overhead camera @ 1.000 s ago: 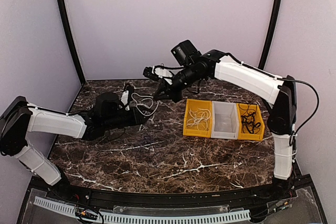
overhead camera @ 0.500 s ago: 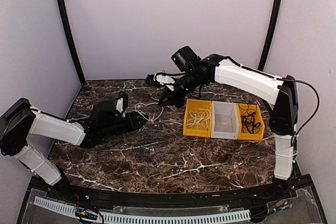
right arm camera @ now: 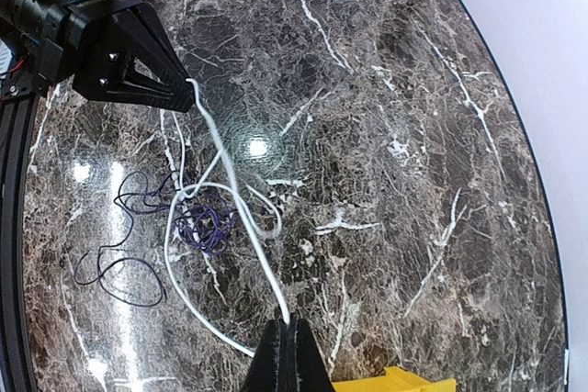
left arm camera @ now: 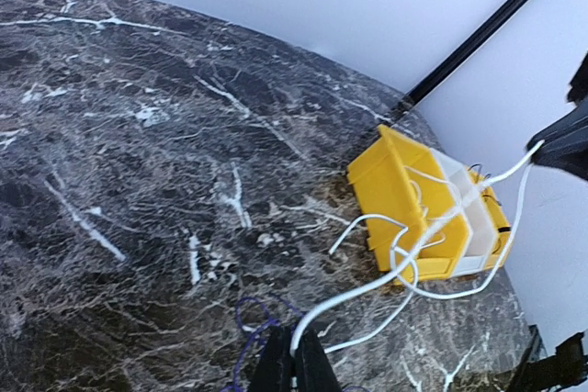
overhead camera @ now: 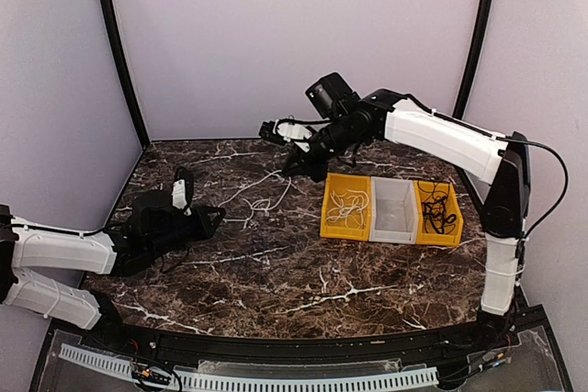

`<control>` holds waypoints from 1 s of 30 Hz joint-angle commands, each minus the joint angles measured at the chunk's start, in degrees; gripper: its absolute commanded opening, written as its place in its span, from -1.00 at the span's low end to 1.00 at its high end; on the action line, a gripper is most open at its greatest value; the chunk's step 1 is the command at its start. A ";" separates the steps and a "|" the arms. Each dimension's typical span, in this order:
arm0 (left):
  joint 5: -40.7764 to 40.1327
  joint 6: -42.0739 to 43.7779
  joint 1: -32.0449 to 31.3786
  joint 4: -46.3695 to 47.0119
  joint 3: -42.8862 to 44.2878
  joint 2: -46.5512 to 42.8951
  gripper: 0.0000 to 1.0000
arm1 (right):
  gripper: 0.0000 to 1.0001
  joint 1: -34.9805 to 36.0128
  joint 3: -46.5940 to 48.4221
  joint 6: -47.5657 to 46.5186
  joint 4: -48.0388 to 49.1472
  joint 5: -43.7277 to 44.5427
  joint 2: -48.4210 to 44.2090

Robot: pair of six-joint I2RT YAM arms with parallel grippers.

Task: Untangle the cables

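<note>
Two robot arms pull a white cable (left arm camera: 415, 247) taut above a dark marble desk (overhead camera: 303, 273). The left claw (left arm camera: 296, 344) is pinched shut on one part of it and the right claw (right arm camera: 287, 332) on another. The cable's slack loops trail over a small purple cable clump (right arm camera: 207, 227) lying on the desk beneath. More cables sit sorted in two yellow bins (overhead camera: 328, 218) at the right.

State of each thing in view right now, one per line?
left tool: shut on white cable
right tool: shut on white cable
white cable: strung between both tools, loops hanging
purple cable: bunched, ungripped
left yellow bin: holds white cables
white bin: looks empty
right yellow bin: holds black cables
</note>
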 commanded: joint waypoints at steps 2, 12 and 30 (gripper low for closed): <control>-6.86 3.36 -0.17 -10.99 1.23 -0.85 -1.00 | -1.00 -3.50 -2.73 1.53 4.32 5.40 -6.66; -2.02 4.55 -0.19 -10.76 7.22 7.24 -0.50 | -1.00 -13.29 -8.32 4.35 7.57 4.28 -13.24; -0.19 4.95 -0.16 -10.94 10.08 8.93 -0.27 | -1.00 -16.80 -16.13 1.74 6.32 8.08 -20.37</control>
